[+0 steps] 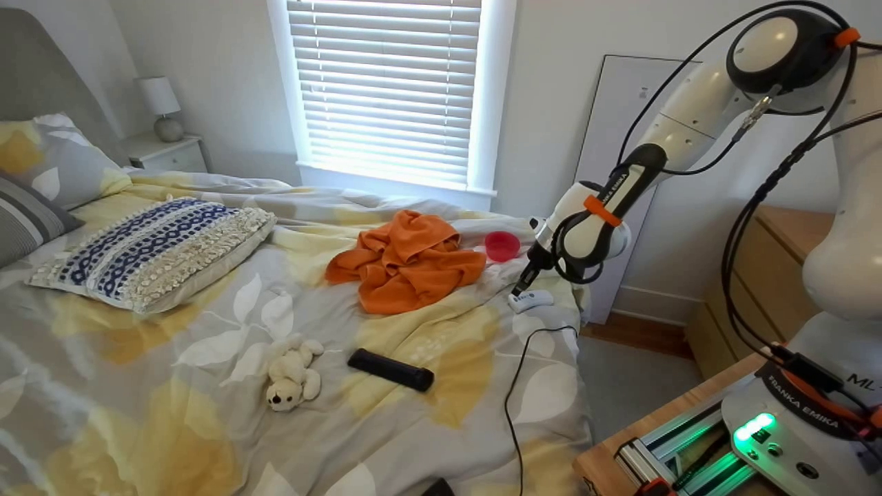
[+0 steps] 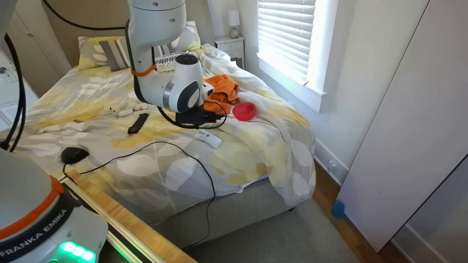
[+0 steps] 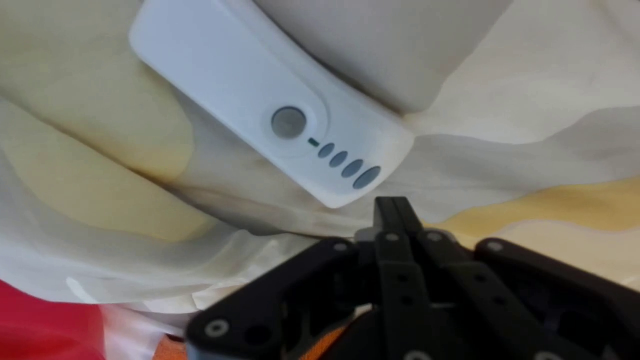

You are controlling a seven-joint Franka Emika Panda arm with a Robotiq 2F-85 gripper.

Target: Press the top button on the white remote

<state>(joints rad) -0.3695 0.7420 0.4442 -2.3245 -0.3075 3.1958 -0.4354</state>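
The white remote point(image 3: 220, 70) lies flat on the bed, buttons up, and shows also in both exterior views point(image 1: 536, 300) point(image 2: 210, 139). In the wrist view it has a round grey button point(image 3: 288, 122), a tiny dark mark and a row of several oval grey buttons point(image 3: 352, 168). The largest oval button point(image 3: 367, 177) sits nearest the remote's end. My gripper point(image 3: 392, 200) is shut with nothing between its fingertips. The tips appear just beyond that end of the remote, also in an exterior view point(image 1: 518, 292). Whether they touch anything cannot be told. The fingertips are hidden in an exterior view.
A red bowl point(image 1: 502, 246) and a crumpled orange cloth point(image 1: 408, 262) lie near the gripper. A black remote point(image 1: 391, 370), a white plush toy point(image 1: 293, 372) and a patterned pillow point(image 1: 155, 251) lie further off. A black cable point(image 2: 190, 155) crosses the bed near its edge.
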